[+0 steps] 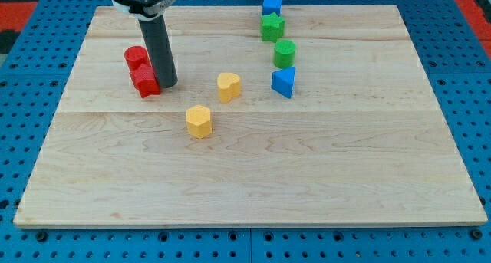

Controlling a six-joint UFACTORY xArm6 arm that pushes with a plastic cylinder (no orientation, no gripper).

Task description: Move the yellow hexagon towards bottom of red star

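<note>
The yellow hexagon (199, 121) lies near the middle of the wooden board, toward the view's left. The red star (143, 82) lies up and to the left of it, with a red round block (136, 57) touching it just above. My tip (168, 85) stands right beside the red star, on its right side, up and to the left of the yellow hexagon and apart from it. A yellow heart-shaped block (229, 86) lies up and to the right of the hexagon.
A blue cube (271, 5), a green star (271, 26), a green cylinder (285, 54) and a blue triangular block (283, 82) stand in a column at the view's upper middle. The board (307, 171) rests on a blue pegboard surface.
</note>
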